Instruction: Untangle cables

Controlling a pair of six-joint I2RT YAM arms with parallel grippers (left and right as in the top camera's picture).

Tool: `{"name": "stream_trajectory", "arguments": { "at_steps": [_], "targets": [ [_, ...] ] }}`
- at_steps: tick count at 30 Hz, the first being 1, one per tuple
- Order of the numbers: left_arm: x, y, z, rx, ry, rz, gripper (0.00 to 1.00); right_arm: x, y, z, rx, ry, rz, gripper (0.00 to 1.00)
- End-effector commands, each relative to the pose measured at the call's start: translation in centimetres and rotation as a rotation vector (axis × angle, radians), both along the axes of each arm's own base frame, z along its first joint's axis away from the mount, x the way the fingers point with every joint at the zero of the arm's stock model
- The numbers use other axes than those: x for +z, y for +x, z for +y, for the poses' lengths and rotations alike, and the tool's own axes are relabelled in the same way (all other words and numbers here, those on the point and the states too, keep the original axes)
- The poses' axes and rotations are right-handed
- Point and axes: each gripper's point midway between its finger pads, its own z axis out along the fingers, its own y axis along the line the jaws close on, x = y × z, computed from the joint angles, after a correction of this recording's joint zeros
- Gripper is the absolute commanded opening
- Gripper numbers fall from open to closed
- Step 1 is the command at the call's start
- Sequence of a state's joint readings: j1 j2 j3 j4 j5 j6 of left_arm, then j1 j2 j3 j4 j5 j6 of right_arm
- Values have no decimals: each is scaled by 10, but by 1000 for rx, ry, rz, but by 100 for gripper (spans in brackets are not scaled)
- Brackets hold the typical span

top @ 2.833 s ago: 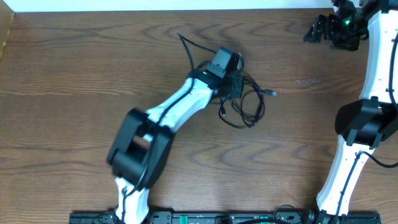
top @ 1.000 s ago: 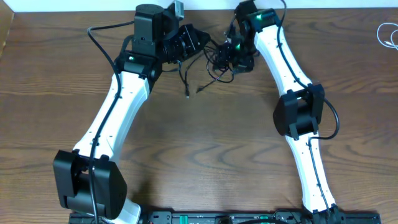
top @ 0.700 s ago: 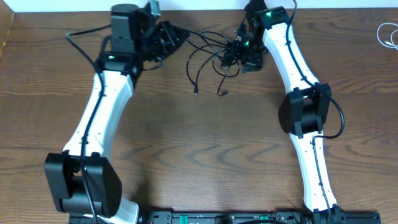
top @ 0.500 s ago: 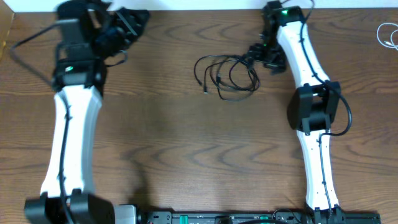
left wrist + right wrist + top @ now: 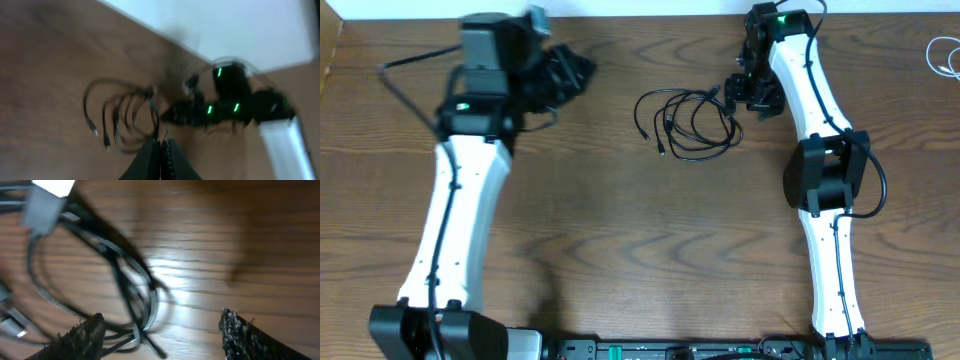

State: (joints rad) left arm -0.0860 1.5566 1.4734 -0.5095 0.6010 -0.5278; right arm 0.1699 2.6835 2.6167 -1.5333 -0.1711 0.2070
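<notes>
The black cable [image 5: 692,120] lies in loose loops on the table, right of centre at the back. It also shows in the left wrist view [image 5: 120,117] and the right wrist view [image 5: 127,287]. A thin white cable [image 5: 944,52] lies at the far right edge. My left gripper [image 5: 570,75] is shut and empty [image 5: 161,150], well to the left of the loops. My right gripper [image 5: 740,92] is open at the right edge of the loops; its fingers [image 5: 162,330] straddle some strands without gripping them.
The brown wooden table [image 5: 650,240] spreads out in front of the loops. A white wall strip [image 5: 640,8] runs along the back edge. The right arm's links [image 5: 820,170] stand at the right, the left arm's [image 5: 450,220] at the left.
Both grippers held the tangle up between them. The left one let go and swung left, then back a little. The black cable now lies spread on the table, and the right gripper is open.
</notes>
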Motion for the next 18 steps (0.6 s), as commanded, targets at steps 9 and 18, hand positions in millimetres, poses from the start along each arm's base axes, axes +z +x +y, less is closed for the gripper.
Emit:
{"name": "stream_trajectory", "arguments": {
  "at_steps": [9,18],
  "targets": [
    [-88,9,-79,-5,265,89,33,58,15,-41,-83,215,-95,71],
    [-172,38,-151,38,256,95,51,73,15,-76,-135,207,-119,76]
  ]
}}
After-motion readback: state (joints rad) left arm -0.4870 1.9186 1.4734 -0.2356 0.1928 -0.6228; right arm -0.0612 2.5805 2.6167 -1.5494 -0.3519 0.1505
